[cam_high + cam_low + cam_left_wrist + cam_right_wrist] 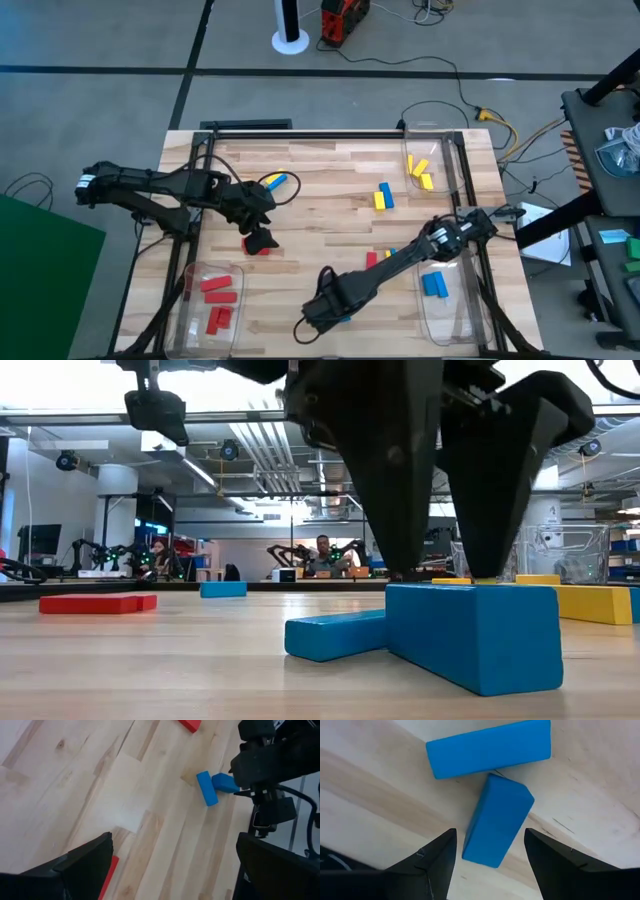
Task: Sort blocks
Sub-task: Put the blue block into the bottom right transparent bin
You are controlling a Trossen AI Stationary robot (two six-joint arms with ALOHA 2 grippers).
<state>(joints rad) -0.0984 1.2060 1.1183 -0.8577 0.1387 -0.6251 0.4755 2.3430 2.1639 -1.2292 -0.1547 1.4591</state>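
Two blue blocks lie touching in a T near the table's front edge. My right gripper point(490, 862) is open, pointing down, with one finger on either side of one blue block point(496, 822), and a narrow gap shows on each side. The other blue block point(487, 747) lies flat across its end. In the low view the fingers point(400, 510) stand just above that block point(475, 625). My left gripper point(262, 238) is open at the table's left middle, over a red block point(111, 872) that lies right beside one finger; whether they touch I cannot tell.
A clear bin point(190, 300) at the near left holds red blocks. A bin point(455, 300) at the near right holds blue ones, and a bin point(445, 165) at the far right holds yellow ones. Loose yellow, blue and red blocks point(383, 196) lie about the table's middle.
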